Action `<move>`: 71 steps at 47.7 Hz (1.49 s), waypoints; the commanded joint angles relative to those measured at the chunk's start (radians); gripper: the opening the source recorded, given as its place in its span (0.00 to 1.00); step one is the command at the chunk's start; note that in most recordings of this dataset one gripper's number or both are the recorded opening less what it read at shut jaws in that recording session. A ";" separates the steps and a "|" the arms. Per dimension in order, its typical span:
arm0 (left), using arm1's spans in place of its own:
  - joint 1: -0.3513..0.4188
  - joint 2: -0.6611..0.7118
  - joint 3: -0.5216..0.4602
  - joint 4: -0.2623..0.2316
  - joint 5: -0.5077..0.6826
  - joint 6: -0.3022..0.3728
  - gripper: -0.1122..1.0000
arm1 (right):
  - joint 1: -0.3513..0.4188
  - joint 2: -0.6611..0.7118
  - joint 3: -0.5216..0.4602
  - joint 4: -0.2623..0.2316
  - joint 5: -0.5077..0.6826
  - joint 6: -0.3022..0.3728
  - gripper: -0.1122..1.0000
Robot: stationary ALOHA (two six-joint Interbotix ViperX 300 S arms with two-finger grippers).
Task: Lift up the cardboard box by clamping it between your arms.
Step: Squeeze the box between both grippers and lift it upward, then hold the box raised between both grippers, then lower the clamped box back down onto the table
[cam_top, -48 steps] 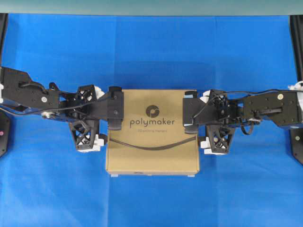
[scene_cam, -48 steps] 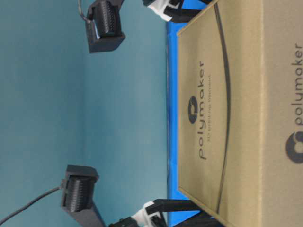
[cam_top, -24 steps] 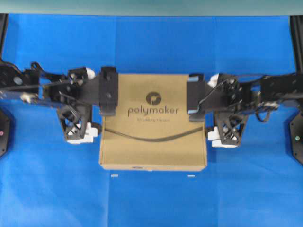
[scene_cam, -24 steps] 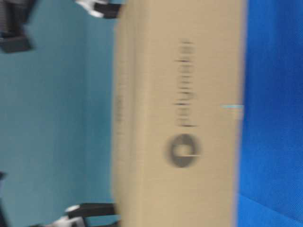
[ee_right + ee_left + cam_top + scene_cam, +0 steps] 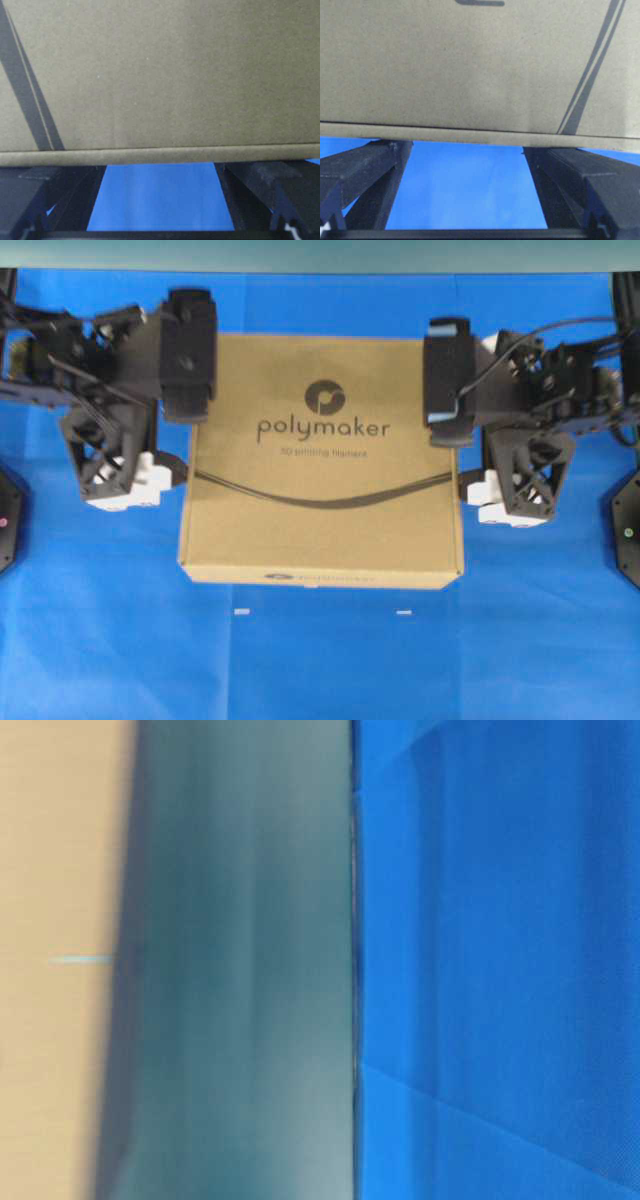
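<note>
The tan cardboard box with the "polymaker" logo hangs level above the blue cloth, pressed between my two arms. My left gripper is open, its fingertips against the box's left side. My right gripper is open too, against the right side. The left wrist view has the box across the top, both fingers ending at its lower edge, and only blue cloth between them. In the right wrist view the box and fingers stand the same way. The table-level view shows a blurred tan box.
Blue cloth covers the table, with two small white marks below the box. Black arm bases stand at both side edges. A teal wall runs along the back.
The box has risen off the cloth between both arms and looks larger from overhead. In the table-level view it has slid out toward the frame's left edge. Both grippers stay open.
</note>
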 commanded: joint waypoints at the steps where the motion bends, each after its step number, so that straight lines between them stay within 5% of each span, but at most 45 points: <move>1: 0.000 0.015 -0.120 -0.006 0.040 -0.008 0.89 | 0.002 0.008 -0.115 0.008 0.035 0.046 0.99; 17: -0.006 0.075 -0.341 -0.006 0.179 -0.008 0.89 | 0.006 0.046 -0.348 0.008 0.256 0.097 0.99; 36: -0.008 0.081 -0.345 -0.006 0.183 -0.006 0.89 | 0.006 0.049 -0.344 0.002 0.262 0.094 0.99; 71: 0.009 0.081 -0.017 -0.003 -0.095 -0.008 0.89 | -0.005 0.061 -0.017 0.000 -0.035 0.000 0.99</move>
